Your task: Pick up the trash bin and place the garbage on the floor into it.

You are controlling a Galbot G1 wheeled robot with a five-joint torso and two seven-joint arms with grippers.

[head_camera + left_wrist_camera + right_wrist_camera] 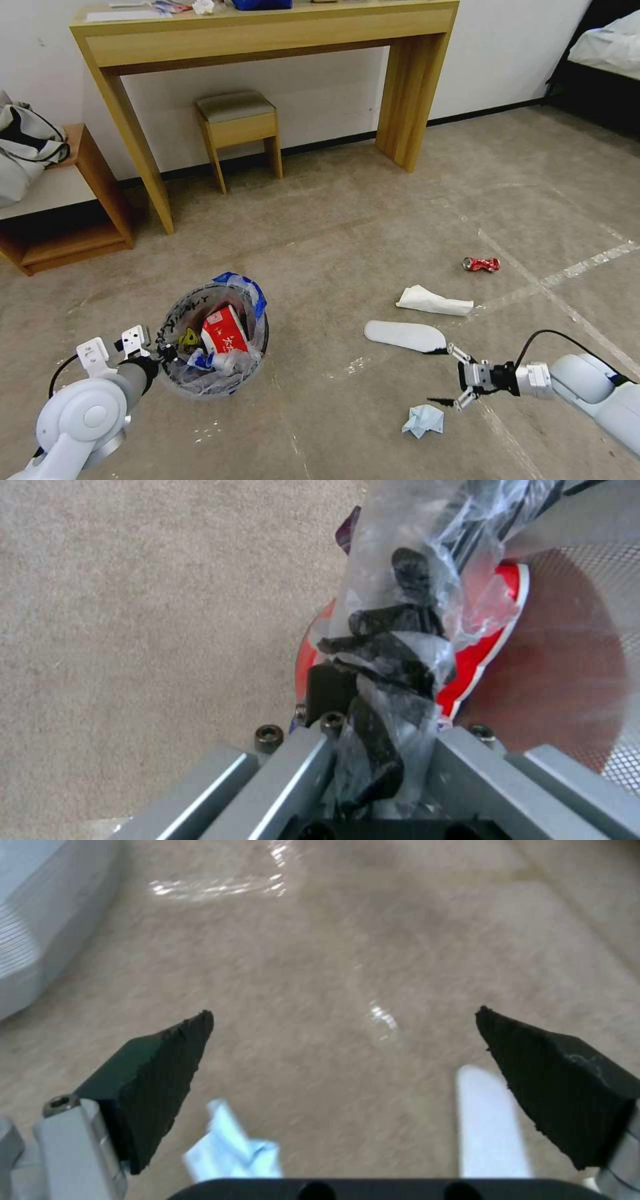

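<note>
Left gripper (162,351) pinches the trash bin (215,333) rim, steadying it. Right gripper (441,377) hangs spread between slipper (405,335) and tissue (424,420).

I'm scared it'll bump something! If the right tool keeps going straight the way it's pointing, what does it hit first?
Probably just bare carpet. The open right tool points between the white slipper and the crumpled tissue, and both sit off to its sides. The bin lies farther that way, but depth is hard to judge.

I'm seeing a wooden console table (267,30) standing against the wall, far ahead of the claws, a small stool (238,123) sitting beneath it, and a low shelf unit (73,200) holding a bag (23,150).
</note>
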